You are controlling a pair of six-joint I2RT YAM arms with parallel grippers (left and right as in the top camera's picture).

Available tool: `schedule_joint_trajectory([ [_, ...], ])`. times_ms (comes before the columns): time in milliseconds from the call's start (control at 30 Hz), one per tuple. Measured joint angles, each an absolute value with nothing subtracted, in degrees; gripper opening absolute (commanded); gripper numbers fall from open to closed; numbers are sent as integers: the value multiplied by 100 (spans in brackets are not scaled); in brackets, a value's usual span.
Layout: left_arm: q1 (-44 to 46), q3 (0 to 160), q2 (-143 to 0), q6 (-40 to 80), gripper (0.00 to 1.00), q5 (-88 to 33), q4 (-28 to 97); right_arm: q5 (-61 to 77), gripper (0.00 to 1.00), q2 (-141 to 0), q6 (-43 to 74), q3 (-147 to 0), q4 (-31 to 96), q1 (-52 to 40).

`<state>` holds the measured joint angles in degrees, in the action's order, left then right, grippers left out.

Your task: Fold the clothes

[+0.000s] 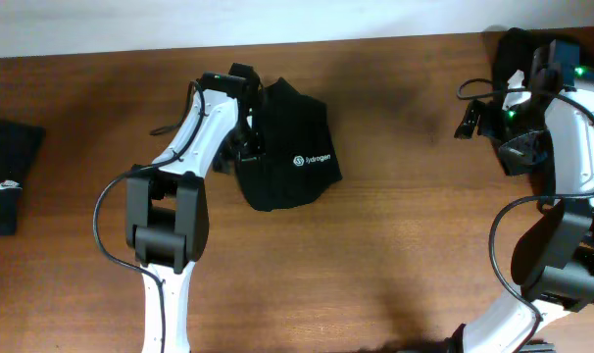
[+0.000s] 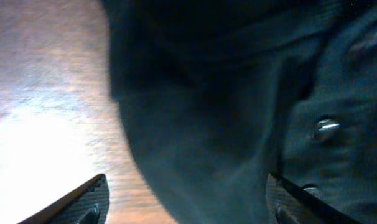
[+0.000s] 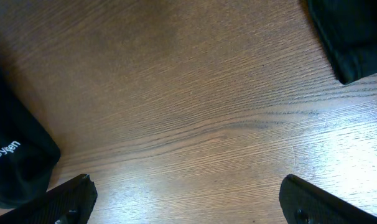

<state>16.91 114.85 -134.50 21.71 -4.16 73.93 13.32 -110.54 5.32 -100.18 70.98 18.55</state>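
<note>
Tabletop (image 1: 395, 245) of brown wood, seen from above. A black garment (image 1: 287, 157), folded into a compact bundle with a small white logo facing up, lies a little left of centre. The left arm (image 1: 194, 137) reaches up from the bottom edge, and the left gripper (image 1: 246, 147) sits against the bundle's left side. A second black garment (image 1: 8, 176), folded flat with a small white mark, lies at the far left edge, well apart. The right arm (image 1: 581, 147) stands at the far right, away from the bundle.

Left wrist camera: dark fabric fills most of the picture, very close and blurred, with bright wood at the left. The two fingertips (image 2: 89, 205) show in the bottom corners, spread wide, with fabric lying between them but not pinched.

Right wrist camera: the right gripper (image 3: 185, 202) hangs over bare wood, its fingers wide apart and holding nothing. The logo bundle's edge shows at lower left. A corner of another black garment (image 3: 353, 37) shows at upper right.
</note>
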Motion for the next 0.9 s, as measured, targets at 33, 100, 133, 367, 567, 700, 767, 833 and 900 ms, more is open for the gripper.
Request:
schedule_joint_trajectory([
  [33,1691,11485,-13450,2176,82,-344,7408,1330,98,-11054,532,-10018,7098,1855],
  [100,1691,11485,-13450,2204,85,-134,7402,1330,99,-11054,532,-10018,7098,1855],
  [133,1691,11480,-13450,2226,86,-47,7356,1330,99,-11054,532,-10018,7098,1855],
  [367,1691,11085,-13450,2209,87,-220,6648,1828,99,-11054,-93,-10018,7231,1828],
  [567,1601,10877,-13450,1898,92,-843,6622,2453,99,-11054,-827,-10018,7299,1520],
  [700,1372,10877,-13437,1474,92,-1546,6624,2475,99,-11054,-989,-10018,7238,1203],
  [767,1232,10877,-13437,1216,93,-2023,6595,2453,99,-11054,-1031,-10018,7214,1079],
  [833,1120,10873,-13437,1002,97,-2377,6528,2432,99,-11054,-1072,-10018,7201,969],
  [900,1083,10866,-13437,875,99,-2600,6469,2416,99,-11054,-1081,-10018,7199,906],
])
